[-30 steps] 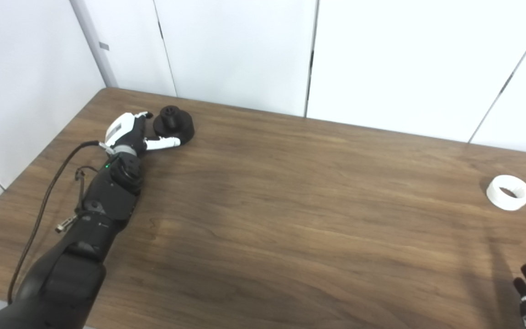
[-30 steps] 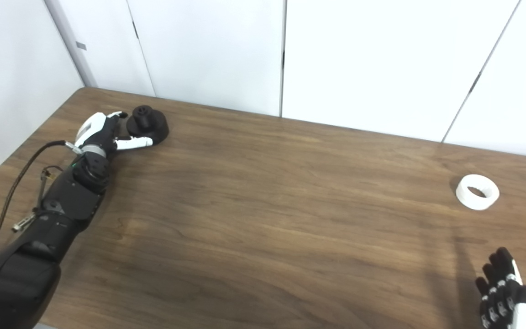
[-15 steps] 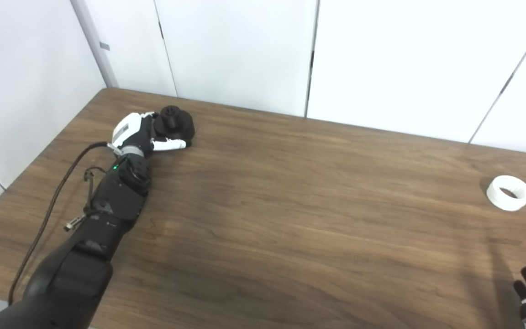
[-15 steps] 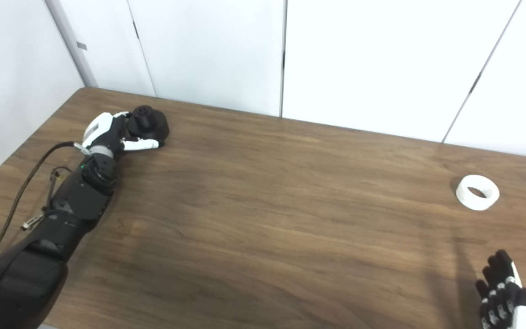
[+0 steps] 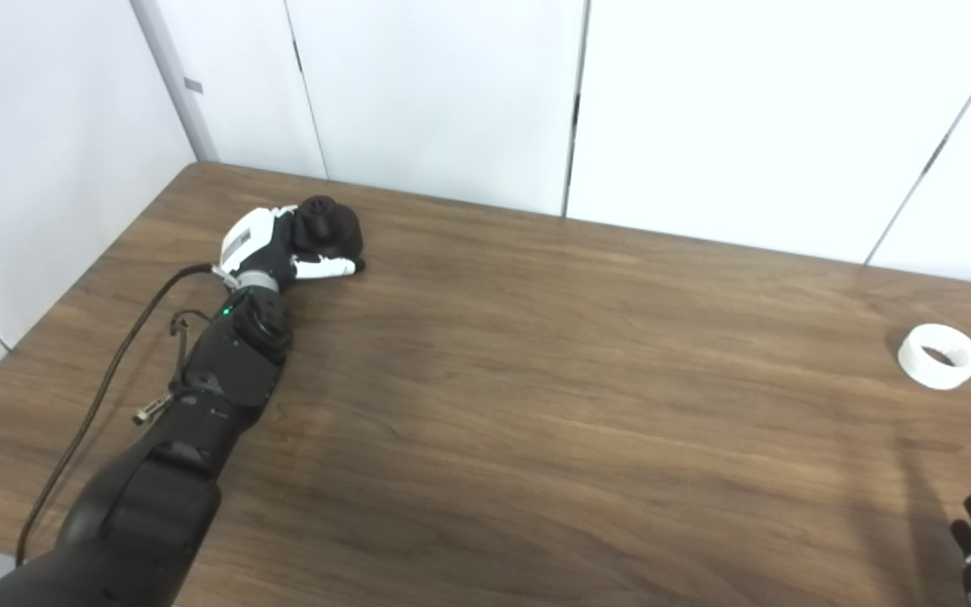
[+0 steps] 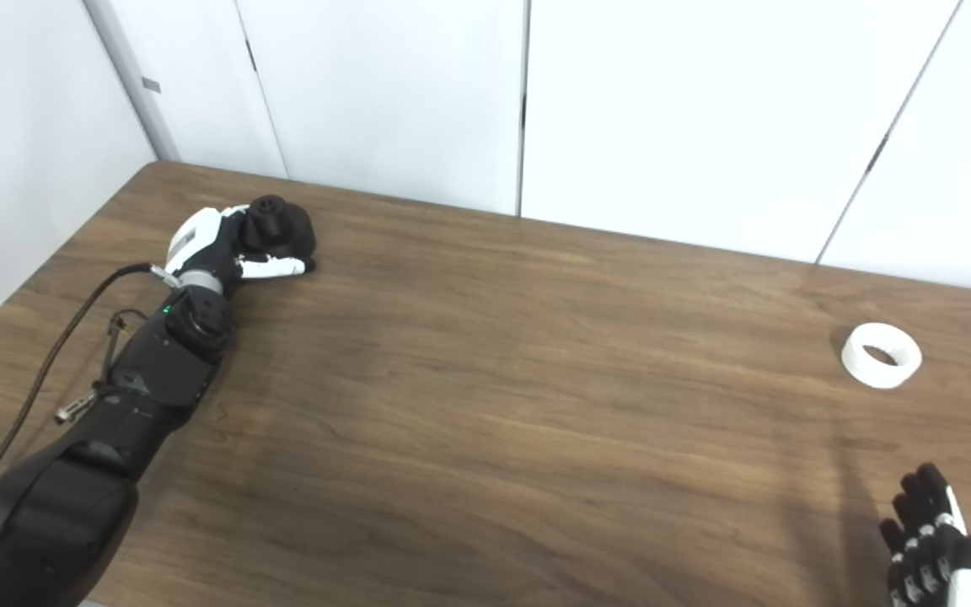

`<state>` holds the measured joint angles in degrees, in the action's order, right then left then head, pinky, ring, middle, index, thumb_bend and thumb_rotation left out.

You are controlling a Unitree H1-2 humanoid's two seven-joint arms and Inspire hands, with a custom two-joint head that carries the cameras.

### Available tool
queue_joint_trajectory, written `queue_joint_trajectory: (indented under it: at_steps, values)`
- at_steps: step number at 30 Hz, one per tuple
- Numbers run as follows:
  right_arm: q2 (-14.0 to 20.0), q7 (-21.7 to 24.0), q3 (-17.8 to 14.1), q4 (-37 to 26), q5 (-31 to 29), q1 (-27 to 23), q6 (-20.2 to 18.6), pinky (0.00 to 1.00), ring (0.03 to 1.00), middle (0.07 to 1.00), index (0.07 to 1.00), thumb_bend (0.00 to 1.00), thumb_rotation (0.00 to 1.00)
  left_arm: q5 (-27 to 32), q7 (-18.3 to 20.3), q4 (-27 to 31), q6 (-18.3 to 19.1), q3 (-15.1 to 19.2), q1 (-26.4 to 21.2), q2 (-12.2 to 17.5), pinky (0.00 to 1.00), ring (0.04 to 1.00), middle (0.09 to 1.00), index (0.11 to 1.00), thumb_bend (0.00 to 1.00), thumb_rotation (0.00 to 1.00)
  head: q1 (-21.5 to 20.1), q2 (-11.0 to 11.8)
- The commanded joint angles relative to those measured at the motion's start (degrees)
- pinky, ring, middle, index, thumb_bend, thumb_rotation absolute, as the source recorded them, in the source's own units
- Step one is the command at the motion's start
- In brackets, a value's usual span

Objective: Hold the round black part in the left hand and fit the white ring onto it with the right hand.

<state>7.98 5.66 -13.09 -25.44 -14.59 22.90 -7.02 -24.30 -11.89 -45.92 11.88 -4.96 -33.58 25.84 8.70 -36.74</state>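
The left robot hand was open around the black part on the surface, while the right robot hand was spread and empty; a loose grip could let the part slip when lifted.

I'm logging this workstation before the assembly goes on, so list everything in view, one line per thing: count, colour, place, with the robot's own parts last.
Round black part: one, black, far left of the table, between the left hand's open fingers.
White ring: one, white, lying flat near the table's right edge, touched by nothing.
Table: one, dark brown wood grain, fills the lower part of both views.
Wall panels: white, behind the table.
Cable: one, black, runs along the left arm.
Left hand: one, white and black, far left, fingers open round the black part.
Right hand: one, black and white, bottom right corner, fingers spread, holding nothing.
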Motion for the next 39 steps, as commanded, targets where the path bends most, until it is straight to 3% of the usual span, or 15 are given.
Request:
queue_joint_trajectory:
  at_steps: [1,9,14,16,19,20,21,23,35,39]
  values:
    - [0.2,-0.36,-0.05,-2.18,0.1,-0.32,1.55,1.0,1.0,0.988,0.972,0.65,1.0,0.38,0.21,-1.11,-0.72,-0.73,-2.03,-0.81,1.0,1.0,0.957,0.871,1.0,0.39,-0.02,-0.15]
    - [0.43,-0.13,0.03,-2.14,0.17,-0.26,1.82,1.0,1.0,0.975,0.972,0.63,1.0,0.43,-2.58,-3.41,-1.19,-0.84,-3.05,-1.54,1.0,0.991,0.941,0.85,1.0,0.39,-0.02,-0.15]
    - [0.45,-0.2,-0.08,-2.29,-0.04,-0.24,1.64,1.0,1.0,0.972,0.968,0.63,1.0,0.12,-4.13,-3.8,-0.97,-0.96,-3.17,-1.96,1.0,0.984,0.923,0.789,1.0,0.37,0.02,-0.36]
    - [0.47,-0.22,-0.09,-2.31,-0.04,-0.22,1.58,1.0,1.0,0.976,0.967,0.62,1.0,-0.21,-5.29,-4.22,-1.65,-1.16,-3.16,-2.09,1.0,0.968,0.897,0.713,0.99,0.33,0.17,-0.41]
    - [0.5,-0.21,-0.1,-2.31,-0.02,-0.19,1.58,1.0,1.0,0.976,0.965,0.63,1.0,0.59,-7.08,-4.74,-3.41,-0.55,-2.98,-2.51,1.0,0.953,0.862,0.608,0.92,0.24,0.19,-0.36]
    - [0.5,-0.22,-0.11,-2.3,-0.04,-0.2,1.56,1.0,1.0,0.977,0.964,0.63,1.0,1.22,-7.64,-4.69,-4.01,0.0,-2.82,-2.71,1.0,0.949,0.843,0.548,0.73,0.15,0.19,-0.36]
    - [0.51,-0.21,-0.12,-2.27,-0.06,-0.22,1.56,1.0,1.0,0.976,0.962,0.63,1.0,1.65,-8.02,-4.7,-4.43,0.35,-2.72,-2.86,1.0,0.949,0.832,0.516,0.63,0.11,0.18,-0.34]
    - [0.47,-0.25,-0.14,-2.22,-0.08,-0.26,1.59,1.0,1.0,0.974,0.958,0.63,1.0,2.41,-8.8,-4.5,-5.21,0.97,-2.43,-3.09,1.0,0.945,0.818,0.49,0.55,0.07,0.2,-0.32]
    - [0.51,-0.32,-0.2,-1.77,0.35,-0.49,1.96,1.0,1.0,0.961,0.956,0.64,1.0,1.97,-10.97,-5.19,-5.55,0.04,-2.29,-3.35,1.0,0.931,0.802,0.484,0.52,0.05,0.16,-0.13]
    - [0.27,-0.45,-0.06,-1.88,0.26,-0.54,1.5,1.0,1.0,0.964,0.955,0.63,1.0,1.74,-11.99,-5.51,-8.02,-0.5,-1.92,-2.99,1.0,0.911,0.779,0.484,0.52,0.05,-0.39,-0.22]
